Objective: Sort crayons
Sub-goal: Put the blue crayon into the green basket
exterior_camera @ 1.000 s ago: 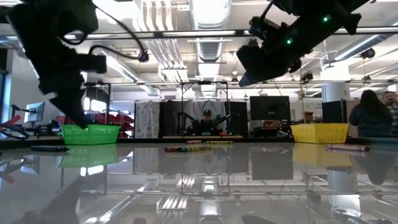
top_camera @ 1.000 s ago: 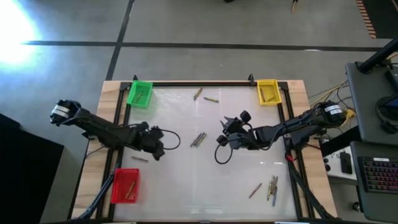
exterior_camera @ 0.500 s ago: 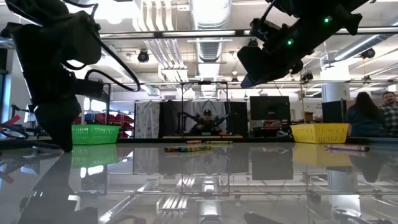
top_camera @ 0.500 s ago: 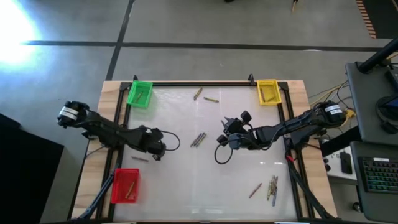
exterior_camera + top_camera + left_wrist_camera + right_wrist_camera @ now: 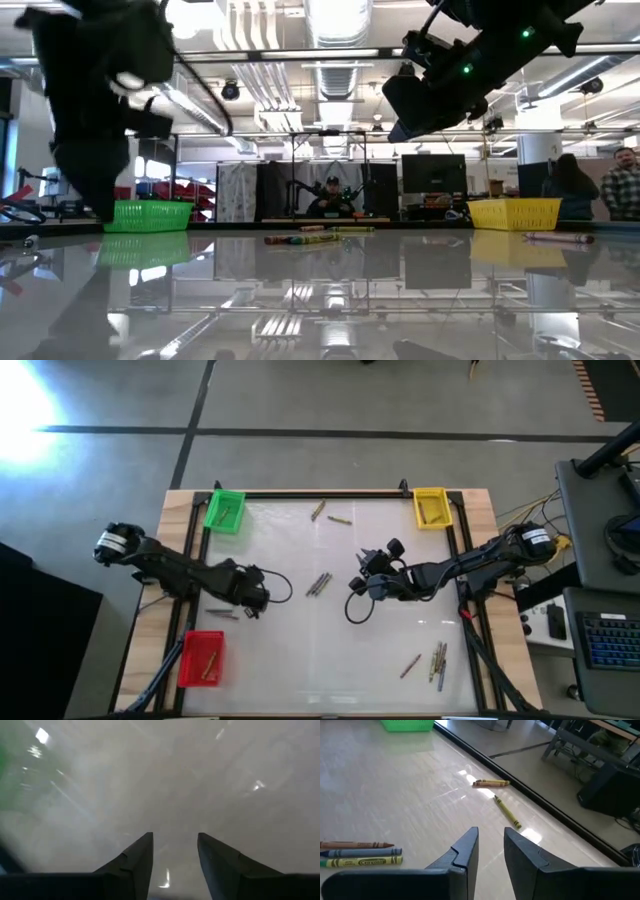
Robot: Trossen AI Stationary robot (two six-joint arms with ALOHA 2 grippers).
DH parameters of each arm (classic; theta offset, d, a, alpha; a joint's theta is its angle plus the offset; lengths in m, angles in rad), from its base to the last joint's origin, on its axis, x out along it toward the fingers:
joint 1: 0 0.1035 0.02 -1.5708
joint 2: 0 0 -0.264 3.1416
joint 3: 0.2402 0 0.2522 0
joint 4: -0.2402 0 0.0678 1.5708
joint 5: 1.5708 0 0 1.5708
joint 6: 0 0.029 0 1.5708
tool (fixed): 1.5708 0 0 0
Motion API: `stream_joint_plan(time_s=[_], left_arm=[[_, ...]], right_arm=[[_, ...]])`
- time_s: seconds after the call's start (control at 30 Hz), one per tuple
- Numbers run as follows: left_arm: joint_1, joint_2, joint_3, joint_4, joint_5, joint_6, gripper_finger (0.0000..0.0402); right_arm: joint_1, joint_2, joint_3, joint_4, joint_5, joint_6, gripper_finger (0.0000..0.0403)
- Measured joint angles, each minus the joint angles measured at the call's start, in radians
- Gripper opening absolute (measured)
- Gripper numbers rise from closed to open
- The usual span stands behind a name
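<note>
Crayons lie scattered on the white table: a group of three at the middle [image 5: 319, 583], which also shows in the right wrist view [image 5: 360, 855], two near the far edge [image 5: 330, 515], several near the right front [image 5: 437, 660], and two [image 5: 222, 615] beside my left gripper. My left gripper [image 5: 255, 600] hovers over the table's left half, open and empty; its fingers show over bare table in the left wrist view [image 5: 174, 855]. My right gripper [image 5: 356, 582] hangs above the table right of the middle group, slightly open and empty [image 5: 491, 850].
A green bin [image 5: 224, 510] stands at the far left corner, a yellow bin [image 5: 430, 506] at the far right, and a red bin [image 5: 203, 658] at the near left, each with crayons inside. A black frame [image 5: 330, 495] borders the table. People stand in the room beyond.
My left arm has swung a little toward the table's right and near edges, and in the low view its gripper has dipped and then risen again. A second crayon now lies beside my left gripper, and my right arm has stayed where it was.
</note>
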Motion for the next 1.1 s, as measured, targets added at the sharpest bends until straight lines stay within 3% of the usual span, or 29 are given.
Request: stream_joint_plan(time_s=[0.07, 0.13, 0.17, 0.3, 0.33, 0.37, 0.4, 0.47, 0.6, 0.7, 0.77, 0.8, 0.87, 0.93, 1.03, 1.07, 1.1], left_arm=[[0.001, -0.018, 0.066, -0.076, -0.037, 0.032, 0.0137], [0.001, -0.051, 0.146, -0.132, -0.058, 0.073, 0.0137], [0.001, -0.068, 0.183, -0.143, -0.064, 0.092, 0.0137], [-0.013, -0.144, 0.265, -0.104, -0.058, 0.204, 0.0137], [-0.019, -0.168, 0.266, -0.056, -0.04, 0.247, 0.0137], [-0.027, -0.192, 0.258, 0.002, -0.009, 0.288, 0.0137], [-0.035, -0.216, 0.24, 0.074, 0.025, 0.329, 0.0137], [-0.051, -0.263, 0.184, 0.255, 0.112, 0.413, 0.0137], [-0.075, -0.334, 0.038, 0.619, 0.227, 0.511, 0.0137], [-0.075, -0.356, -0.076, 0.959, 0.223, 0.602, 0.0137], [-0.078, -0.353, -0.165, 1.293, 0.251, 0.676, 0.0136], [-0.079, -0.339, -0.206, 1.478, 0.296, 0.717, 0.0136], [-0.08, -0.307, -0.279, 1.81, 0.38, 0.768, 0.0136], [-0.079, -0.28, -0.323, 2.015, 0.372, 0.747, 0.0136], [-0.063, -0.284, -0.352, 1.981, 0.156, 0.586, 0.0133], [-0.055, -0.288, -0.351, 1.898, 0.06, 0.524, 0.0131], [-0.046, -0.297, -0.351, 1.784, -0.021, 0.456, 0.0128]], right_arm=[[0.0, 0.0, 0.0, 0.007, -0.022, 0.008, 0.0082], [-0.003, -0.005, 0.0, 0.043, -0.135, 0.028, 0.0082], [-0.012, -0.012, 0.003, 0.068, -0.27, 0.026, 0.0082], [-0.037, -0.039, 0.012, 0.361, -0.972, -0.09, 0.0075], [-0.035, -0.04, 0.012, 0.422, -1.079, -0.111, 0.0073], [-0.031, -0.042, 0.012, 0.455, -1.122, -0.131, 0.0071], [-0.028, -0.048, 0.012, 0.457, -1.102, -0.147, 0.0068], [-0.026, -0.066, 0.012, 0.404, -0.875, -0.179, 0.0064], [0.015, -0.092, 0.012, 0.303, -0.092, -0.193, 0.0061], [0.076, -0.092, 0.012, 0.378, 0.384, -0.299, 0.0061], [0.091, -0.095, 0.012, 0.455, 0.488, -0.4, 0.006], [0.092, -0.103, 0.012, 0.465, 0.454, -0.45, 0.006], [0.089, -0.119, 0.013, 0.426, 0.233, -0.503, 0.006], [0.067, -0.147, 0.016, 0.324, -0.149, -0.425, 0.0059], [-0.05, -0.175, 0.082, 0.143, -0.986, -0.226, 0.0055], [-0.091, -0.174, 0.101, 0.121, -1.219, -0.191, 0.0053], [-0.117, -0.164, 0.116, 0.112, -1.384, -0.165, 0.0051]])
